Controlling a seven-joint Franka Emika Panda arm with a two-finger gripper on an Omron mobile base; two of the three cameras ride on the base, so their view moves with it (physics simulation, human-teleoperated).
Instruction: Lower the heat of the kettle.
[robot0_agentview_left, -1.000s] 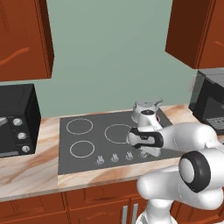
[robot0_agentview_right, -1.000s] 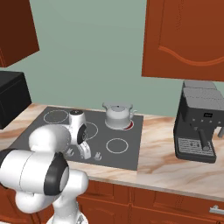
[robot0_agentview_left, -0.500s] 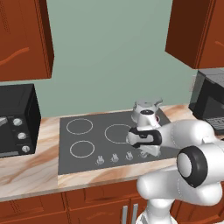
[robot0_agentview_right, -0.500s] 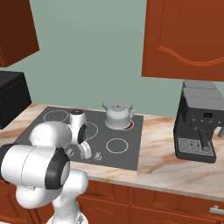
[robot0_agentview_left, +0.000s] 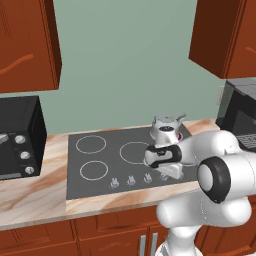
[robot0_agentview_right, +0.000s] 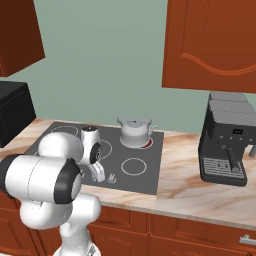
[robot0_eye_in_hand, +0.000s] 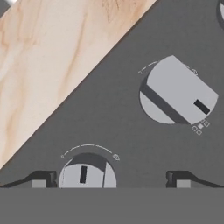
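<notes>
The small silver kettle (robot0_agentview_left: 166, 129) (robot0_agentview_right: 134, 132) sits on the back right burner of the dark cooktop (robot0_agentview_left: 100, 155) (robot0_agentview_right: 145, 175), where a red glow (robot0_agentview_right: 148, 144) shows under it. My gripper (robot0_agentview_left: 168, 175) (robot0_agentview_right: 101, 177) points down at the cooktop's front row of knobs (robot0_agentview_left: 131, 180). In the hand view the gripper (robot0_eye_in_hand: 111, 180) is open. One grey knob (robot0_eye_in_hand: 87, 175) lies between the fingertips (robot0_eye_in_hand: 41, 179), left of centre and touching neither. A second, larger-looking knob (robot0_eye_in_hand: 177, 92) lies further off to the right.
A black coffee machine (robot0_agentview_right: 227, 140) (robot0_agentview_left: 240, 115) stands on the counter right of the cooktop, and a black microwave (robot0_agentview_left: 17, 137) (robot0_agentview_right: 12, 112) stands on the left. Marble counter (robot0_eye_in_hand: 52, 52) borders the cooktop. Wooden cabinets hang above on both sides.
The arm's elbow has shifted slightly up and to the left; the hand stays low over the front knobs. The kettle has not moved.
</notes>
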